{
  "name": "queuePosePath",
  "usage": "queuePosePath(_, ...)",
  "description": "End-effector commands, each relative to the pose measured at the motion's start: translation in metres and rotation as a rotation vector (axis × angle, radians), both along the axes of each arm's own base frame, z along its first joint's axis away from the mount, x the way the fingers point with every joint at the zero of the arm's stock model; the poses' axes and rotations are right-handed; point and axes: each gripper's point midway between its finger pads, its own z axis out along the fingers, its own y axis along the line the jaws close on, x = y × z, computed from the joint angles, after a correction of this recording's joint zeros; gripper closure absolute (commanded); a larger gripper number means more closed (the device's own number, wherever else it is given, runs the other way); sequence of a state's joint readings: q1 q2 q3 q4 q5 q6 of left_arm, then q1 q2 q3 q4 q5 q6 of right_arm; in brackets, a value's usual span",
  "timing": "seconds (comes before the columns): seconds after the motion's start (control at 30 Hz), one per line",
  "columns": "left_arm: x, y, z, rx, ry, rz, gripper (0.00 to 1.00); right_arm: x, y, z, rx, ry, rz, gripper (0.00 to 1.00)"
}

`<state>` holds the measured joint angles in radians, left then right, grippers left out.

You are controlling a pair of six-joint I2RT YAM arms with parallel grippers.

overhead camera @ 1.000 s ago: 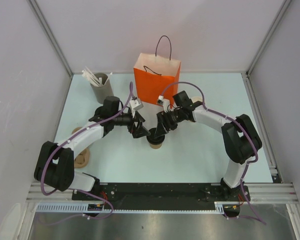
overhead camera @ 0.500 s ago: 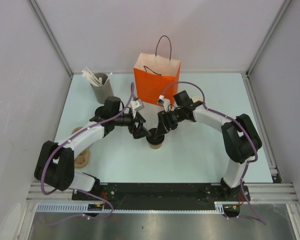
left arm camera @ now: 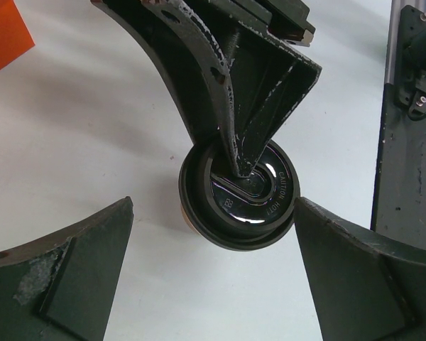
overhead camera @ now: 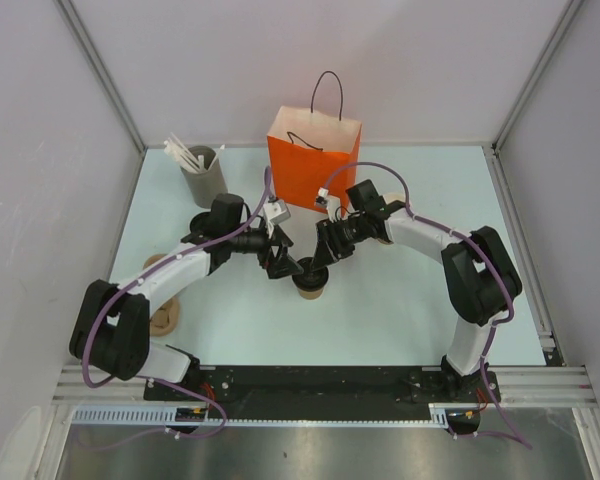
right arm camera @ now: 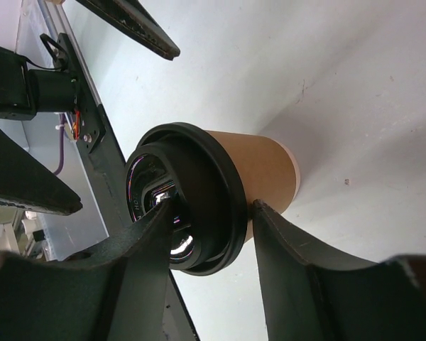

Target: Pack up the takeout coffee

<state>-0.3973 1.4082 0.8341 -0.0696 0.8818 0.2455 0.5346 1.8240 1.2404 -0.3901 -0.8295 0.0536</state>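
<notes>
Two grippers flank your takeout coffee (overhead camera: 310, 286). Your left gripper (left arm camera: 213, 213) is spread wide. Your right gripper (right arm camera: 211, 204) straddles the lid (right arm camera: 214, 162) rim; whether it pinches, you cannot tell.

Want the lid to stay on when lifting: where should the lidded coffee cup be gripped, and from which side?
Grip the coffee cup on its tan wall just under the black lid, coming in level from the side. It stands upright and the lid's rim overhangs the wall, so fingers would likely catch beneath it, not pry it off.
</notes>
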Motion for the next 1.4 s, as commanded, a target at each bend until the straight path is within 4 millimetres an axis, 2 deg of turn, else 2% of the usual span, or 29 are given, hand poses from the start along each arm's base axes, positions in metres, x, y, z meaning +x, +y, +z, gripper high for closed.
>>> queuePosePath(0.0, 0.001, -0.004, 0.001, 0.001, -0.034, -0.024, 0.01, 0.012, -0.003, -0.018, -0.07, -0.023, -0.034, 0.53)
queuePosePath(0.63, -0.006, 0.0, -0.014, 0.062, 0.03, -0.066, 0.01, 0.013, -0.009, -0.027, -0.102, -0.016, -0.041, 0.57)
queuePosePath(0.97, -0.003, 0.0, -0.015, 0.069, 0.038, -0.051, 0.0, 0.009, -0.007, -0.024, -0.093, -0.02, -0.022, 0.52)
queuePosePath(1.2, 0.002, -0.001, -0.015, 0.064, 0.034, -0.03, 0.01, 0.006, -0.002, -0.014, -0.081, -0.036, -0.001, 0.39)
queuePosePath(1.37, 0.004, -0.001, -0.015, 0.063, 0.026, -0.023, 0.01, 0.003, -0.002, -0.009, -0.075, -0.028, 0.009, 0.35)
